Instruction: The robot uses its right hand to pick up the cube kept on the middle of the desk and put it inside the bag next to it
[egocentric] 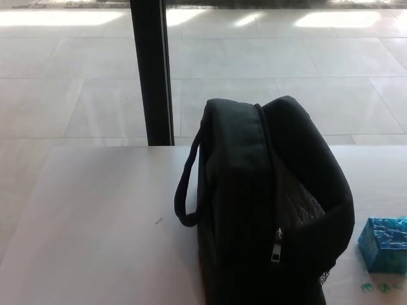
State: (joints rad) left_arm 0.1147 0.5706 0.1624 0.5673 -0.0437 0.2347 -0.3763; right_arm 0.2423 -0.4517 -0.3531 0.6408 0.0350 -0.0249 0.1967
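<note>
Nothing done yet: blue cube (384,244) sits on desk (95,229) just right of open black bag (267,210), neither robot hand in view, so can't tell finger state, whole pick+drop left.

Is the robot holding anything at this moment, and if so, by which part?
Nothing is held: no robot hand is in view. The blue cube sits on the desk beside the black fabric bag.

1. left hand: not in view, with no fingers, wrist or forearm showing at the picture's left side.
2. right hand: not in view, with no fingers, wrist or forearm showing at the picture's right side.
3. pose and finger state of either hand: cannot be told from the head view.
</note>
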